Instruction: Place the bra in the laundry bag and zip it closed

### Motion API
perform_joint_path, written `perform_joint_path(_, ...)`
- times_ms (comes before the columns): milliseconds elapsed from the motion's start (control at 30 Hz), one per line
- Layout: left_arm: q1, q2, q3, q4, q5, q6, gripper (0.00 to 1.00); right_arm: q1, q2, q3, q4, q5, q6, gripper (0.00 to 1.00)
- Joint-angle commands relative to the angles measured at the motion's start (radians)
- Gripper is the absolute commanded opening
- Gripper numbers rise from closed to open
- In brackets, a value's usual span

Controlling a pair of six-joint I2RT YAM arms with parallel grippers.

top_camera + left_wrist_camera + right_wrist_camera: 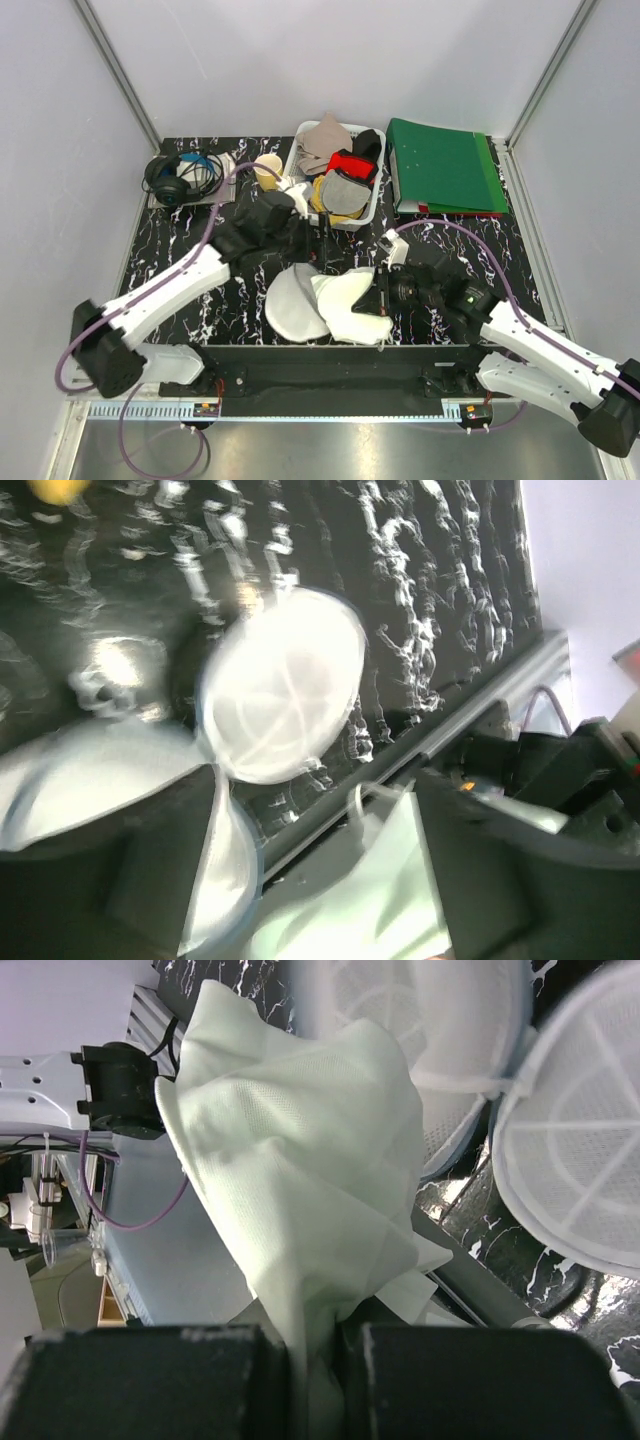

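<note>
The laundry bag [290, 303] lies open near the table's front edge, its round white mesh halves spread flat. It also shows in the left wrist view [285, 685] and the right wrist view [585, 1160]. The bra [350, 305], pale off-white fabric, hangs crumpled above the bag's right side. My right gripper [381, 293] is shut on the bra [300, 1160], the fabric pinched between its jaws [335, 1360]. My left gripper [315, 250] hovers behind the bag, open [300, 885], with the bra's fabric [370, 900] showing between its spread fingers.
A white lattice basket [375, 212] of grey, red and yellow garments stands behind the bag. A green folder [445, 165] lies at the back right, headphones [178, 176] at the back left, and a tan cup [268, 166] beside the basket. The table's front rail [330, 355] runs just below the bag.
</note>
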Motion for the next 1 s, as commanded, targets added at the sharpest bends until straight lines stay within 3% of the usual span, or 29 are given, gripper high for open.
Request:
perform_joint_path(0,0.005,-0.212,0.002,-0.149,-0.173,0.075,0.93,0.006,-0.009,-0.008,0.002,0.020,-0.018,0.00)
perform_joint_path(133,0.005,-0.350,-0.064,-0.225,-0.234,0.047,0.88,0.004,0.027,0.035,-0.038,0.045,-0.064,0.00)
perform_joint_path(233,0.005,-0.442,-0.150,-0.246,-0.270,-0.005,0.81,0.004,0.029,0.100,-0.139,0.285,-0.064,0.00)
perform_joint_path(367,0.005,-0.496,-0.260,-0.195,-0.260,-0.104,0.76,0.004,-0.012,0.095,-0.100,0.549,0.072,0.00)
perform_joint_path(467,0.005,-0.462,-0.302,-0.141,-0.248,-0.129,0.86,0.006,0.012,0.084,0.000,0.615,0.162,0.00)
perform_joint_path(533,0.005,-0.433,-0.300,-0.133,-0.277,-0.123,0.86,0.004,0.049,0.081,0.057,0.671,0.218,0.00)
perform_joint_path(700,0.005,-0.373,-0.323,-0.075,-0.283,-0.114,0.77,0.004,0.139,0.009,0.398,0.676,0.368,0.00)
perform_joint_path(833,0.005,-0.346,-0.354,-0.033,-0.292,-0.109,0.73,0.007,0.259,0.037,0.515,0.637,0.484,0.00)
perform_joint_path(967,0.005,-0.326,-0.392,0.011,-0.305,-0.103,0.64,0.048,0.343,0.052,0.563,0.758,0.583,0.00)
